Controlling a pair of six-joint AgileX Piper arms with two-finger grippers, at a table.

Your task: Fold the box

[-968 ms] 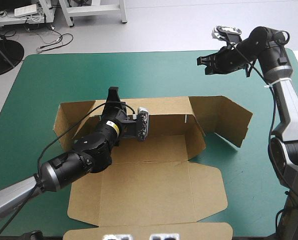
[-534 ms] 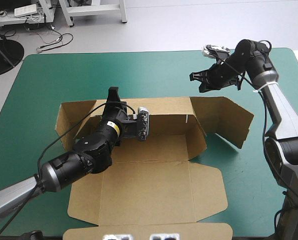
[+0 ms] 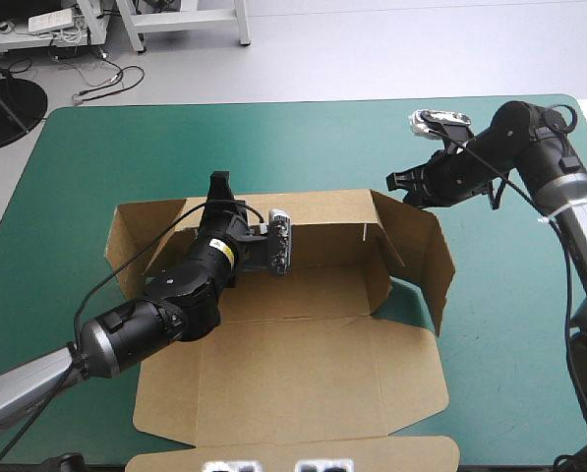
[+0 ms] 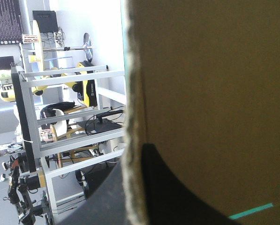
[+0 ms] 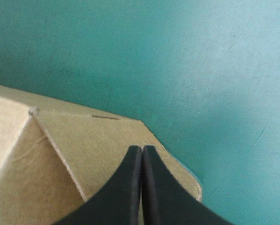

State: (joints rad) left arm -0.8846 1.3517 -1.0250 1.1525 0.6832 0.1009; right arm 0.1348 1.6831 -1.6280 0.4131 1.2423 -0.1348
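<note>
Our left arm reaches in from the near left corner of the tabletop [image 3: 96, 157], low across the box [image 3: 303, 364]. The left hand [image 3: 220, 187] is pinched on the back wall [image 3: 322, 208], the board's edge between its fingers. Our right arm bends in from the right edge. The right hand [image 5: 142, 150] is closed to a point, gripping nothing, its tip over the upright right flap [image 3: 426, 246]. The box sits mid-tabletop, long axis running left to right, lid flat toward the near edge.
</note>
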